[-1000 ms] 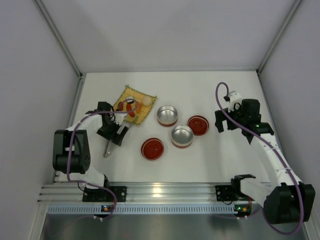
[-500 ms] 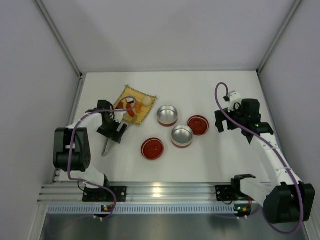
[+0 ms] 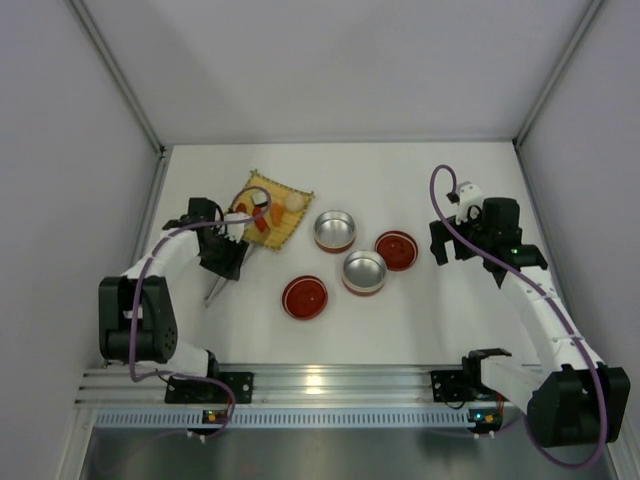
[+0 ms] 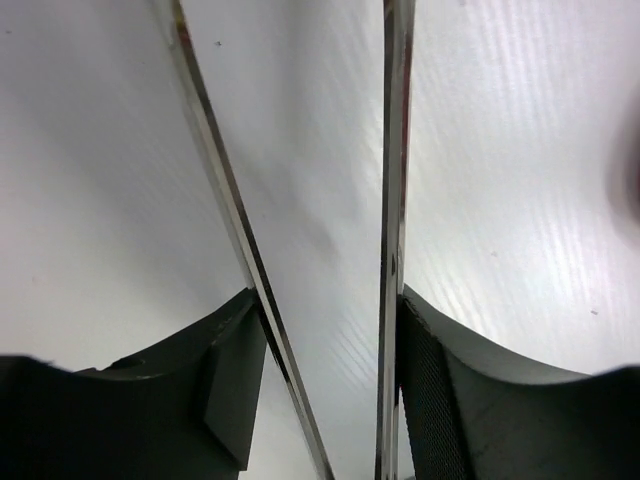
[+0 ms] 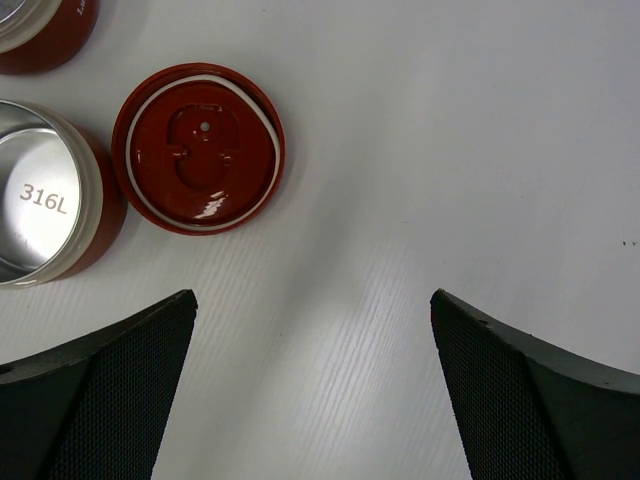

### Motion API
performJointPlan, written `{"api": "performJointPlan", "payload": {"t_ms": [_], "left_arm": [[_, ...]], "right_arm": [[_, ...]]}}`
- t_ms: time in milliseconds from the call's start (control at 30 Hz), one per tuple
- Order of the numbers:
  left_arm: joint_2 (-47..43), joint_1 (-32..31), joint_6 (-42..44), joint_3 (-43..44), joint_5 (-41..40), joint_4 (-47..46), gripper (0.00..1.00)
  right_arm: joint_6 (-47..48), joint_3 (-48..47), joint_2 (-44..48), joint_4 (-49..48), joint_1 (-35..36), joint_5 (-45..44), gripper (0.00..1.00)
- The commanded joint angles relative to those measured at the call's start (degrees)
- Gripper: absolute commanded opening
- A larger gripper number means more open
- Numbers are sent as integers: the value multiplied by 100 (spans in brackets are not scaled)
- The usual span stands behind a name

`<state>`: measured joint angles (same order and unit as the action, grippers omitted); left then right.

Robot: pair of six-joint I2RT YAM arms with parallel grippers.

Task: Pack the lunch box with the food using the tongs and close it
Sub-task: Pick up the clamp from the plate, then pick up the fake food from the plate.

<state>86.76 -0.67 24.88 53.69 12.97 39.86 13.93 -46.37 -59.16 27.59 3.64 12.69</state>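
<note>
**A:** Tongs first: from above, where do we find them?

**B:** We see the tongs (image 3: 212, 291) lying on the white table (image 3: 420, 180), just near-left of the yellow mat (image 3: 290, 226). The left gripper (image 3: 224, 256) sits low over their far part. The food is on the mat: a red piece (image 3: 243, 210), an orange piece (image 3: 262, 222) and a white round piece (image 3: 293, 201).

**A:** And the lunch box?

**B:** Right of the mat we count a far bowl (image 3: 335, 230) and a near bowl (image 3: 364, 272), both open steel. One red lid (image 3: 396, 249) lies to their right and a second lid (image 3: 304, 297) to the near-left. The right gripper (image 3: 452, 248) hangs further right, apart from all of them.

**A:** What do we get from the left wrist?

**B:** Both thin arms of the tongs (image 4: 391, 200) run between the fingers (image 4: 450, 400). The left gripper (image 4: 330, 330) has narrowed onto them, with each finger touching the outside of one arm. We cannot tell whether the tongs are off the table.

**A:** And the right wrist?

**B:** The right gripper (image 5: 312, 300) stands wide with nothing between its fingers, above bare table. We see the red lid (image 5: 198, 148) ahead and to the left, inner side up. The near bowl (image 5: 40, 195) is just beside it.
</note>
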Motion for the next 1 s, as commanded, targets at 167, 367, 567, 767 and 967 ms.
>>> {"api": "performJointPlan", "payload": {"t_ms": [167, 367, 567, 767, 967], "left_arm": [[-1240, -4, -326, 791, 890, 961, 55], [-1539, -4, -554, 1328, 1286, 1191, 55], [-1680, -4, -660, 1618, 1585, 1121, 57], [-1189, -4, -643, 1996, 1577, 1174, 58], [-494, -4, -783, 2356, 1708, 989, 57]], "right_arm": [[57, -30, 88, 18, 5, 76, 99], [57, -21, 106, 0, 14, 67, 99], [66, -4, 141, -17, 14, 32, 99], [57, -12, 132, -35, 5, 41, 99], [48, -21, 97, -26, 14, 58, 99]]}}
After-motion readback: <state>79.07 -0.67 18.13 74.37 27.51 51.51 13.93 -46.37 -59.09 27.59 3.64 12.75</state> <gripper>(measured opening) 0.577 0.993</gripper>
